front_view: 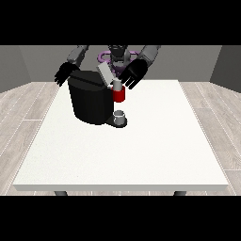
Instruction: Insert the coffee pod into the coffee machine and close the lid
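1. Light: even, diffuse, moderately bright; no single source apparent.
2. Table (141, 155): white top uniformly lit, no glare.
3. Shadows: faint, soft patch at coffee machine (89, 101) base.
4. Dark parts: machine body and black hands show little surface detail.
5. Edges: straight, undistorted.

The coffee machine (90, 101) left of centre has a black body with a dull plastic look, its raised lid (105, 74) a paler grey — brushed-metal in look. Its front part (119, 95) is glossy red. The table (141, 150) is matt white (faintly speckled), and the floor (28, 106) looks like pale wood planks.
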You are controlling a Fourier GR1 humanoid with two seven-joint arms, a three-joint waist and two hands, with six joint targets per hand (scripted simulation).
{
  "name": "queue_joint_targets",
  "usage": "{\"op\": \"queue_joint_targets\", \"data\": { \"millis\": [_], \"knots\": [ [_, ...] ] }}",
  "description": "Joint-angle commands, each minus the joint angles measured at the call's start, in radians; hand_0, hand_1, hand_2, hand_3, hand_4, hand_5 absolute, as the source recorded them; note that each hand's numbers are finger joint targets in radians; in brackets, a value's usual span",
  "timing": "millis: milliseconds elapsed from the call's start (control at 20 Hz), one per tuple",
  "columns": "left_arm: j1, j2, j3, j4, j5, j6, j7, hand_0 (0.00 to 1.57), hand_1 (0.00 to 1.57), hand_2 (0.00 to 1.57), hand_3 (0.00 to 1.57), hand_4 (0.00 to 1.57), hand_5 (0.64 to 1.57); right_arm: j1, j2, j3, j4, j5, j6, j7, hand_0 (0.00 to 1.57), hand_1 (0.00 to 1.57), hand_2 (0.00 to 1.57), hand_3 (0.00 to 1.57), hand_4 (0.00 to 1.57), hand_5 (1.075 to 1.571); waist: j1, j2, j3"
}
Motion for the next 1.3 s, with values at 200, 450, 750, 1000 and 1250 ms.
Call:
{"op": "queue_joint_targets", "data": {
  "millis": [200,450,750,1000,1250],
  "knots": [
    [-0.033,0.019,0.012,0.013,-0.012,-0.006,0.007,1.18,1.18,1.25,1.19,0.49,1.571,-0.005,0.02,0.006,0.005,0.02,-0.027,-0.051,0.0,0.0,0.0,0.0,0.51,1.571,0.002,0.044,0.0001],
    [-0.018,-0.008,0.012,0.03,-0.014,-0.009,0.018,1.25,1.25,1.28,1.18,0.48,1.571,-0.041,-0.015,-0.02,-0.028,-0.017,0.001,0.02,0.0,0.0,0.0,0.0,0.45,1.571,-0.013,0.026,-0.0001],
    [0.028,-0.007,0.017,0.02,-0.004,-0.023,-0.028,1.21,1.21,1.24,1.12,0.46,1.571,0.002,-0.05,-0.061,0.004,-0.047,0.035,-0.007,0.0,0.0,0.0,0.0,0.42,1.571,0.009,0.017,-0.0001],
    [0.006,-0.026,-0.004,0.007,-0.041,0.018,-0.005,1.13,1.13,1.17,1.0,0.46,1.571,0.009,0.021,-0.011,0.021,0.0,-0.02,-0.064,0.0,0.0,0.0,0.0,0.4,1.571,0.016,0.036,0.0],
    [-0.003,0.008,-0.006,0.014,-0.046,-0.044,-0.016,1.07,1.07,1.12,0.95,0.38,1.571,-0.001,-0.004,-0.029,0.027,-0.001,-0.028,-0.005,0.0,0.0,0.0,0.0,0.38,1.571,0.027,0.01,0.0]
  ]
}}
